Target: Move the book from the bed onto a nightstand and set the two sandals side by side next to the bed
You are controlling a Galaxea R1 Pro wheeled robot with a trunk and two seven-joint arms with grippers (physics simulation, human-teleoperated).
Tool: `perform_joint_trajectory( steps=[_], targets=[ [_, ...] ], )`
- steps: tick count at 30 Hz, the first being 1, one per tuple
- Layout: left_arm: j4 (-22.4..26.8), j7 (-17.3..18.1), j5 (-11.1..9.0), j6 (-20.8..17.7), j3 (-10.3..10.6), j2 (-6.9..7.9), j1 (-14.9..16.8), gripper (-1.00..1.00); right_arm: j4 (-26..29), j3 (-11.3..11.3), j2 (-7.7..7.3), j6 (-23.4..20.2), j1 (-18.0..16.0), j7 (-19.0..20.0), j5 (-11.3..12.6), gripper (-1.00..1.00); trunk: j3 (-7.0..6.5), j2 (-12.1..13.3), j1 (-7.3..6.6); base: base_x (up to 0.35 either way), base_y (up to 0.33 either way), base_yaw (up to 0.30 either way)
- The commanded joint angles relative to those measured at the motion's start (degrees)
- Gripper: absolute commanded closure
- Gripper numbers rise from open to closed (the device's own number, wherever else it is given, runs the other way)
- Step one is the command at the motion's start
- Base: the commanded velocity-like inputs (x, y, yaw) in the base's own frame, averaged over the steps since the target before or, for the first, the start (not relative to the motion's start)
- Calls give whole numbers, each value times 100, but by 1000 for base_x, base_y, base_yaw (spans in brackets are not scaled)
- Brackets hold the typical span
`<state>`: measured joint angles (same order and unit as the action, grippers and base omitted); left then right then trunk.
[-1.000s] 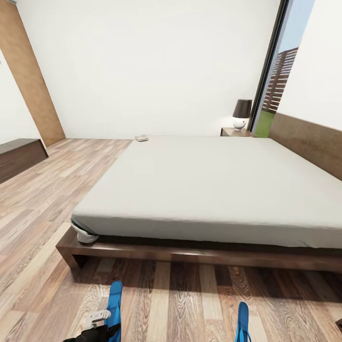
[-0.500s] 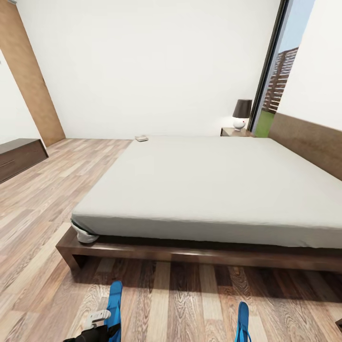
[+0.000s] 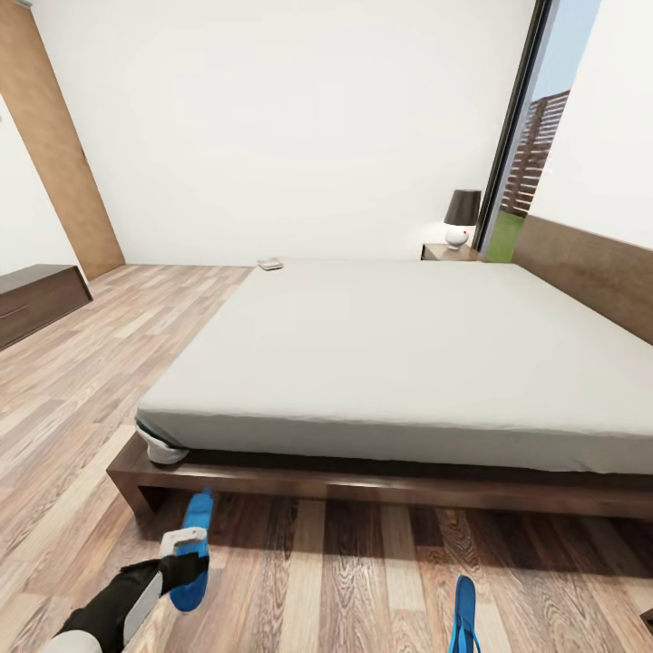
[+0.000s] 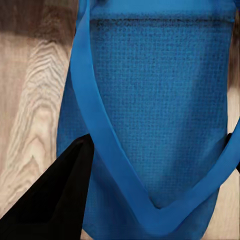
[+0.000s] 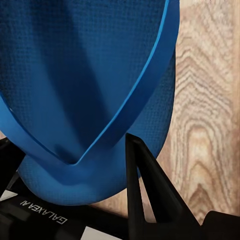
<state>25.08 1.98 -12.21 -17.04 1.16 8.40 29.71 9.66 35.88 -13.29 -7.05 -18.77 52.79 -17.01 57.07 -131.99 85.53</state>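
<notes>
— Two sandals, both in hand: the left sandal is carried by the left gripper over the floor just in front of the near left corner of the bed; the right sandal hangs at the near edge of the head view, further right, well apart from the first.

— Are the jaws actually closed on them?

— On the left wrist view one dark finger lies against the sandal's edge by the strap, and the sole fills the view, so I judge the jaws are pinching it. On the right wrist view the right gripper has a finger across the sole's rounded end, again pinching the sandal.

— And the book?

— A small flat thing sits at the far left corner of the mattress; too small to read, but it is likely the book. The nightstand with a lamp stands at the far right, by the window.

— So which step is this?

— Placing the sandals. Next, I judge, each arm must lower its sandal flat onto the planks close to the bed frame, and the right one must come leftward so the pair lies parallel and nearly touching. The book waits until after.
</notes>
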Motion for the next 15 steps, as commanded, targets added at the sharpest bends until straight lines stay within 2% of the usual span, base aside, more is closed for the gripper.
perform_joint_trajectory(
  steps=[1, 2, 5, 8, 11, 15],
  targets=[
    [265, -58, 138, -247, 15, 2, -1, 100, 9, 52, 2, -60, -3, 29, -30, 100, 6, -2, -1, 0, 0, 0],
    [327, -72, 214, -293, 15, -1, -1, 100, 9, 54, 2, -60, -3, 31, -30, 100, 6, -2, -1, 0, 0, 0],
    [543, -106, 951, -468, 8, -31, 41, 100, 9, 52, 2, -60, -1, 30, -31, 100, 6, -2, -1, 0, 0, 0],
    [477, -101, 1035, -464, 2, -28, 56, 100, 9, 51, 2, -60, -3, 30, -30, 100, 6, -2, -1, 0, 0, 0],
    [32, -101, 1076, -401, 1, -20, 60, 100, 9, 59, 2, -60, -4, 31, -30, 100, 6, -2, -1, 0, 0, 0],
    [-151, -105, 1088, -350, 12, -14, 59, 100, 9, 71, -19, -74, -4, 61, -30, 100, 6, -2, -1, 0, 0, 0]
  ],
)
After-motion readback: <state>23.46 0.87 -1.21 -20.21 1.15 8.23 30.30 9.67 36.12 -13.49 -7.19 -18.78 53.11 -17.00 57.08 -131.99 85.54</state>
